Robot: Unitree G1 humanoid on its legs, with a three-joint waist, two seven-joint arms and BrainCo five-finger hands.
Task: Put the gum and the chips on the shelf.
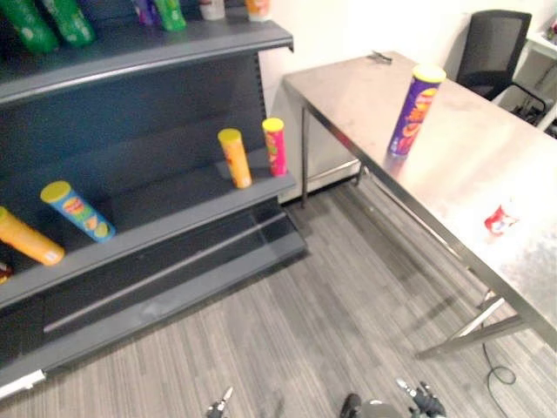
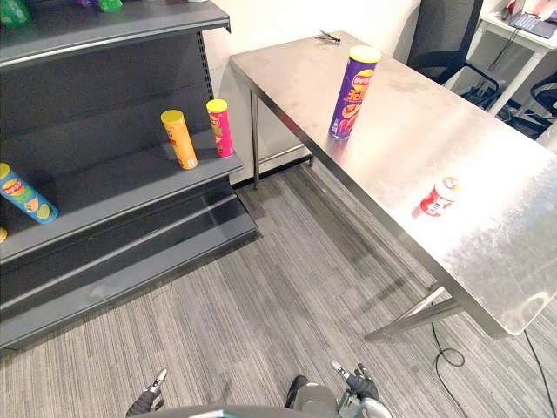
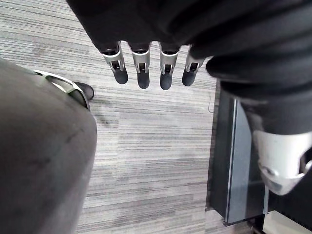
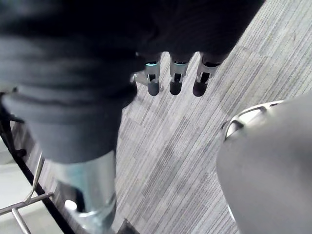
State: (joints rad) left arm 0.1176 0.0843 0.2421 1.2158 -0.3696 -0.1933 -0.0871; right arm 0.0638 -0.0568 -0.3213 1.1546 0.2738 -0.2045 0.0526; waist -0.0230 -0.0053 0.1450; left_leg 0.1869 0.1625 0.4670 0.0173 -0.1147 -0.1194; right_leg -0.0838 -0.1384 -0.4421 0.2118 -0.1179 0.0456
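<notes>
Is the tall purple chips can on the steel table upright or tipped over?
Upright: the tall purple chips can stands on its base on the steel table, its yellow lid on top.

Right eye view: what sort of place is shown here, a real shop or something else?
Probably a mock shop set up in an office or lab: dark store shelving holding chip cans, beside a steel table and an office chair.
</notes>
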